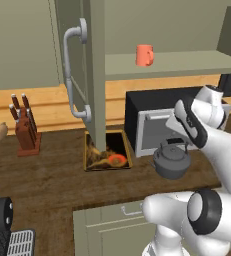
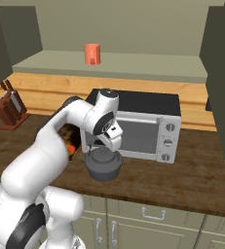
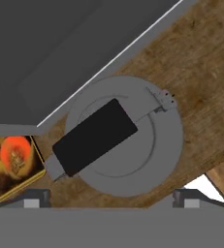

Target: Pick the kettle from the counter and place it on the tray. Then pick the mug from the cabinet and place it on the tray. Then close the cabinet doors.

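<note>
The dark-grey kettle stands on the wood-grain counter just in front of the microwave. My gripper hangs straight over its black handle, open, with nothing between the fingers. The tray lies left of the kettle, partly hidden by an open cabinet door. The orange-red mug stands on the cabinet shelf.
A black microwave stands close behind the kettle. A knife block sits at the far left. The right cabinet door hangs open over the counter. Drawer fronts run below the counter edge.
</note>
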